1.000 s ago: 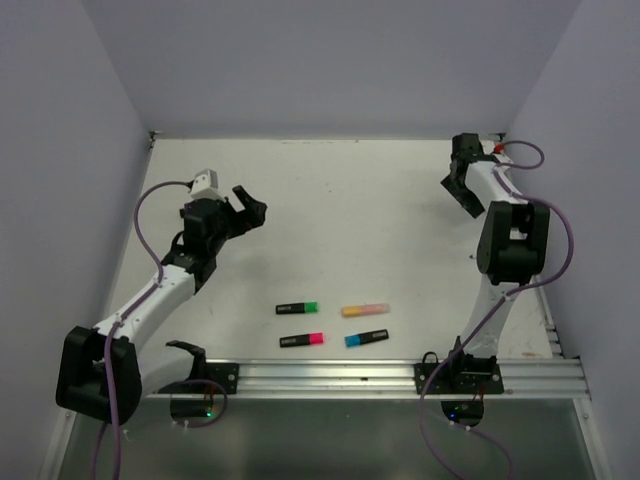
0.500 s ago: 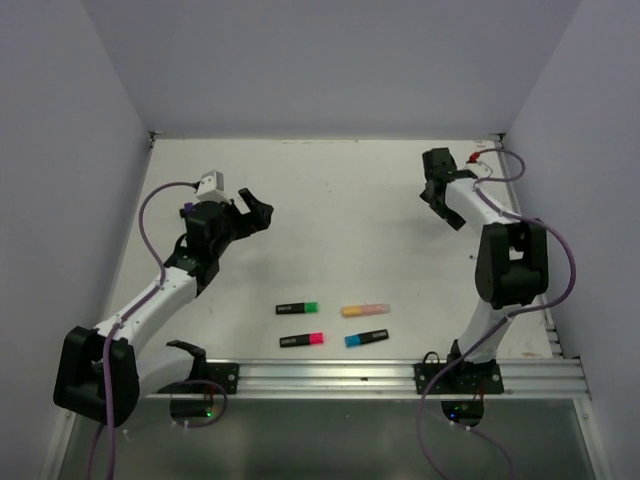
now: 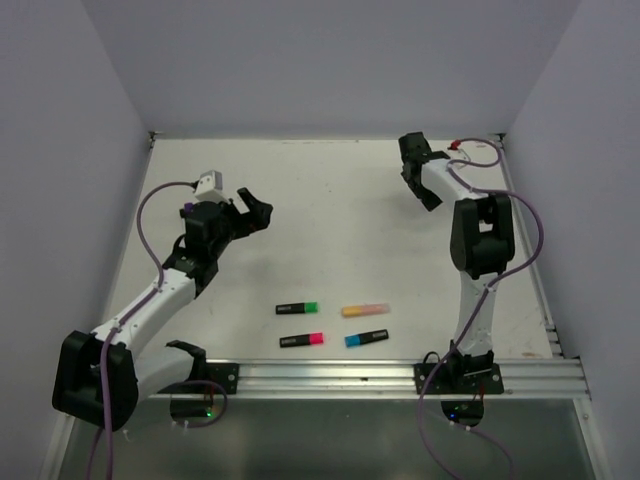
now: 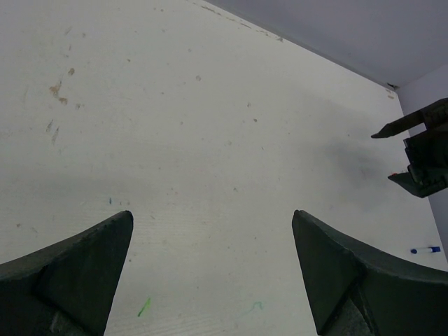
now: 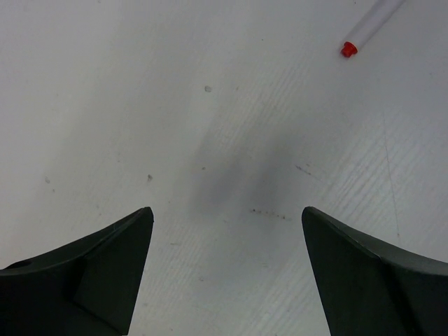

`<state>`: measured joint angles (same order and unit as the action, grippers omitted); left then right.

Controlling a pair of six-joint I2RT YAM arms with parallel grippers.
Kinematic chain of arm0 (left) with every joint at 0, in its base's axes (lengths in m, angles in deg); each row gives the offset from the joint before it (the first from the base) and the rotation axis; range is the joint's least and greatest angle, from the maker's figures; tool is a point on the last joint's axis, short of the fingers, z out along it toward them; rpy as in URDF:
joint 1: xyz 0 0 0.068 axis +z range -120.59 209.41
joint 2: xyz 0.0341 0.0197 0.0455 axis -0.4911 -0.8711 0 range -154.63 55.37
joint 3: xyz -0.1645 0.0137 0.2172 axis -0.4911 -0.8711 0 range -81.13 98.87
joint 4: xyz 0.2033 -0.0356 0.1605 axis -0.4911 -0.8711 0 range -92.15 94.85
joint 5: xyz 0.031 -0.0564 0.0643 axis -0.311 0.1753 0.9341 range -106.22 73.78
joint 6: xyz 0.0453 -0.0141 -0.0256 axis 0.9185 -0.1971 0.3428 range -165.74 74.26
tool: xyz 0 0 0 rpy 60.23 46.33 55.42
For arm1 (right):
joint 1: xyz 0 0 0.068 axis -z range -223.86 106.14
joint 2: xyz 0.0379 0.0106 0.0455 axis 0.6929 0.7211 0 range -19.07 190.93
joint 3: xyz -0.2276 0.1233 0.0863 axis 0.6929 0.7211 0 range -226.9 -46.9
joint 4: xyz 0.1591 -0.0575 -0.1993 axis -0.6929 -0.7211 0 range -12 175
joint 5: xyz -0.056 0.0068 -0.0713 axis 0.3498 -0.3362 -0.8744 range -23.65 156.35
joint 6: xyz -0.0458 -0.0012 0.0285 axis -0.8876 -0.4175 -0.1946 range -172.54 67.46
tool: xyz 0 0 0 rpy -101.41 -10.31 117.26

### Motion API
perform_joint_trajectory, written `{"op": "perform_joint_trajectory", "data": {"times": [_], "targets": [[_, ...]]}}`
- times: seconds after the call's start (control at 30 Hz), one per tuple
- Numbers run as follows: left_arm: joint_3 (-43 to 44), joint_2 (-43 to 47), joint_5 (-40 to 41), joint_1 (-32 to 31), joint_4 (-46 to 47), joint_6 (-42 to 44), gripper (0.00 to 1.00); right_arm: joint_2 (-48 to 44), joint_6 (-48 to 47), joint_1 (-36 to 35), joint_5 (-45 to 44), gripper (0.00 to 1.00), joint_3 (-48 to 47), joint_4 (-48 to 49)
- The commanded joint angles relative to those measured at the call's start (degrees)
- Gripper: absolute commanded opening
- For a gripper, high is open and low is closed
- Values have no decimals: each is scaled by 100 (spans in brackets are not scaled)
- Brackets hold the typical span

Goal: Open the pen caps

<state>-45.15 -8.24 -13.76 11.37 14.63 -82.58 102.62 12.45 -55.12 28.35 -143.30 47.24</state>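
From above, we see four stubby highlighters lying capped in two rows on the bench (image 3: 330,220), near the front rail and between the arm bases. In the farther row are the green cap (image 3: 311,307) and the peach-orange highlighter (image 3: 364,310); in the nearer row are the pink cap (image 3: 316,339) and the blue cap (image 3: 352,341). The left jaws hang well apart from them, farther back on the left. The right jaws are at the far right, near a thin pen.

We judge these pens light, stiff and smooth, likely to roll or slip. The sound hold is one pair of jaws across the black barrel and the other across the cap, pulling straight along the pen.

In the left wrist view, the left jaws are spread wide with nothing between them, over bare bench. A tiny blue-tipped pen (image 4: 425,250) lies at the right edge.

In the right wrist view, the right jaws also gape wide and hold nothing. The red cap (image 5: 348,49) on its thin white pen (image 5: 374,17) lies beyond them, apart.
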Motion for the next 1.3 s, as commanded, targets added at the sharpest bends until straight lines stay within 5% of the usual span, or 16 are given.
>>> {"op": "perform_joint_trajectory", "data": {"times": [0.0,1.27], "targets": [[-4,25,-114,-33,261,124,100,398,523,282,-428,93,-598,-652],[-197,-239,-703,-50,569,10,100,1296,-83,1416,-595,93,-1329,-1234]]}}
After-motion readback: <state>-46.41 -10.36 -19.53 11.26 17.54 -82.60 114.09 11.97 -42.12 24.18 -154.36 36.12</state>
